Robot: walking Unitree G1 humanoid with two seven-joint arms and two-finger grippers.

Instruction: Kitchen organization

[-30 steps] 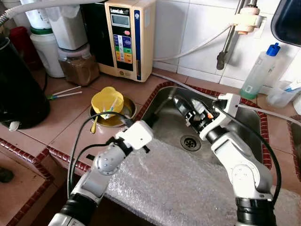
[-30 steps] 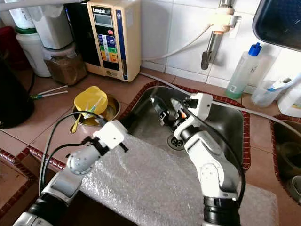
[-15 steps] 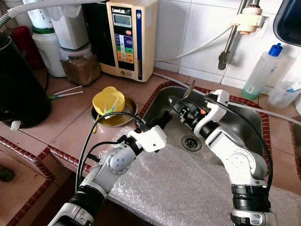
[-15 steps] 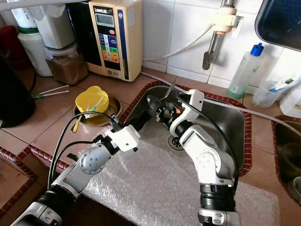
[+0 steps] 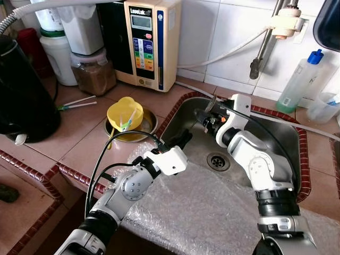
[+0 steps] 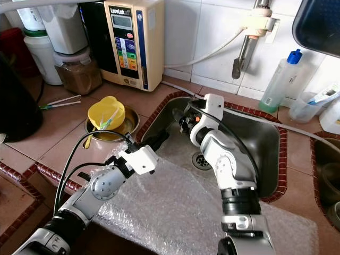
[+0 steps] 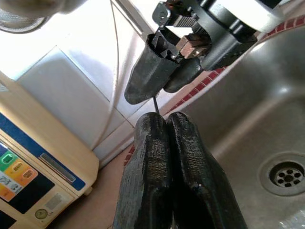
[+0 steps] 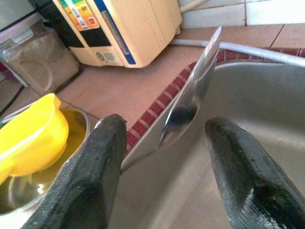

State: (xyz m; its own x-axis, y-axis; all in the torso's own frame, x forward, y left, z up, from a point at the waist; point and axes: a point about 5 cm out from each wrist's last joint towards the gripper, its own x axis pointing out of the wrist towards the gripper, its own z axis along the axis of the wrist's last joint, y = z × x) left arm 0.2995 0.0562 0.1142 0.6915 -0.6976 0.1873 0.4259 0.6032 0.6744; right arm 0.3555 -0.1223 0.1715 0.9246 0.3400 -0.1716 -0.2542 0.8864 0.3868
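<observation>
A metal spoon [image 5: 213,101] stands tilted in the air over the back left corner of the steel sink [image 5: 276,138]. My left gripper [image 5: 186,138] is shut, and a thin strip that looks like the spoon's handle comes out between its fingertips [image 7: 157,124]. My right gripper [image 5: 204,114] meets it from the right. Its fingers [image 8: 102,157] are spread, and the spoon's bowl [image 8: 188,100] stands between them without clearly touching either.
A yellow bowl [image 5: 125,111] with utensils sits in a steel bowl [image 5: 144,127] on the tiled counter, left of the sink. Bubble wrap [image 5: 212,207] covers the sink's near side. A water machine [image 5: 149,42], jars, a black kettle [image 5: 21,95] and a blue-capped bottle [image 5: 300,79] line the back.
My left gripper has stayed about where it was, over the sink's left edge, holding the spoon. My right gripper has swung left to meet it, so the spoon now stands between its fingers.
</observation>
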